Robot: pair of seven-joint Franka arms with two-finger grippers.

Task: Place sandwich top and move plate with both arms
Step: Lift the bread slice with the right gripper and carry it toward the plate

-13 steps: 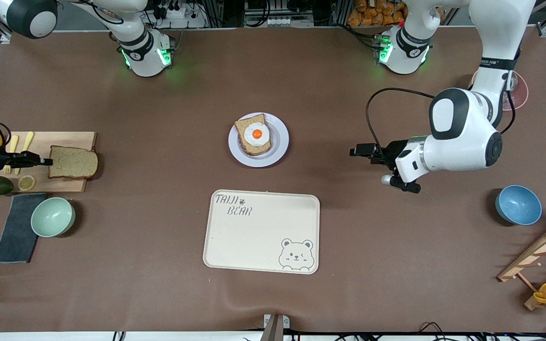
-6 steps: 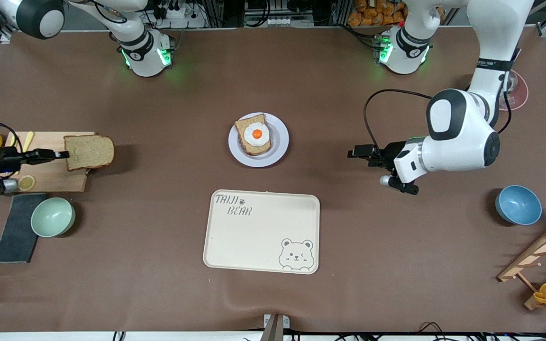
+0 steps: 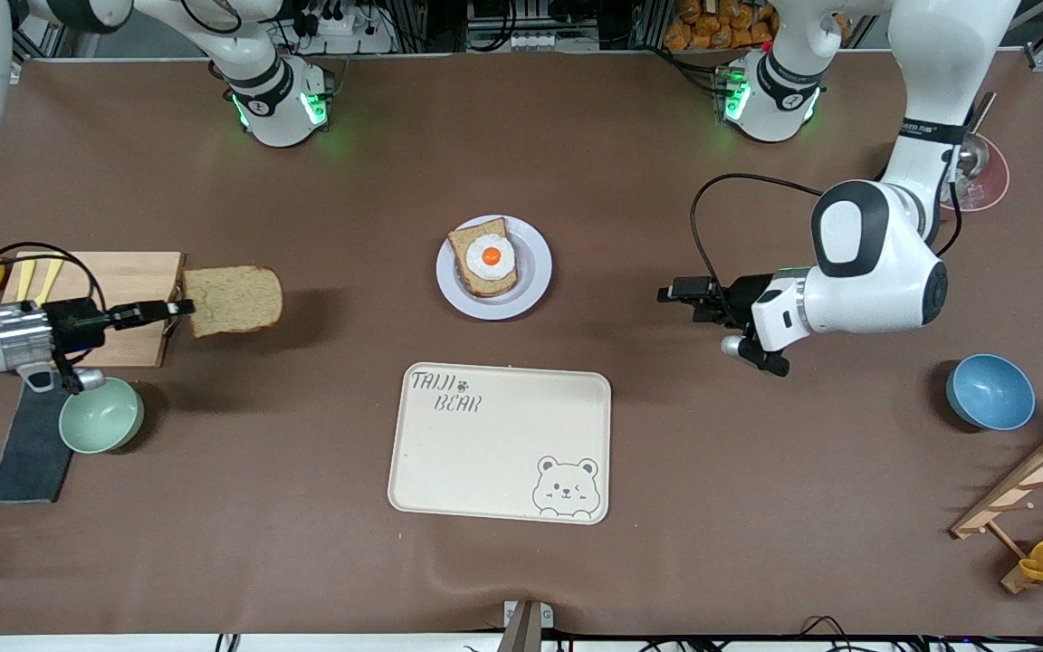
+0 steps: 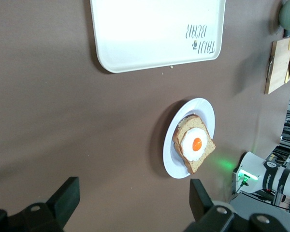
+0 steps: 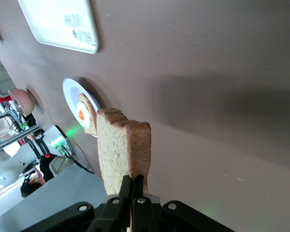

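Note:
The sandwich top (image 3: 234, 300), a plain brown slice, hangs edge-held in my right gripper (image 3: 179, 307), over the table just past the cutting board's end. In the right wrist view the black fingers (image 5: 134, 186) are shut on the slice's (image 5: 123, 147) crust. The pale plate (image 3: 535, 272) sits mid-table and bears an egg-topped slice (image 3: 485, 258). My left gripper (image 3: 671, 294) hovers high on the plate's left-arm side, open and empty. Its wrist view shows the gripper (image 4: 134, 200) spread wide, with the plate (image 4: 171, 159) and egg slice (image 4: 194, 143) ahead.
A cream bear-printed tray (image 3: 500, 443) lies nearer the front camera than the plate. The wooden cutting board (image 3: 123, 272), a green bowl (image 3: 100, 415) and a dark cloth (image 3: 28, 453) sit at the right arm's end. A blue bowl (image 3: 990, 391) and wooden rack (image 3: 1028, 489) sit at the left arm's end.
My right gripper has lifted the sandwich top off the cutting board and carried it toward the plate. The left gripper has crept slightly toward the plate.

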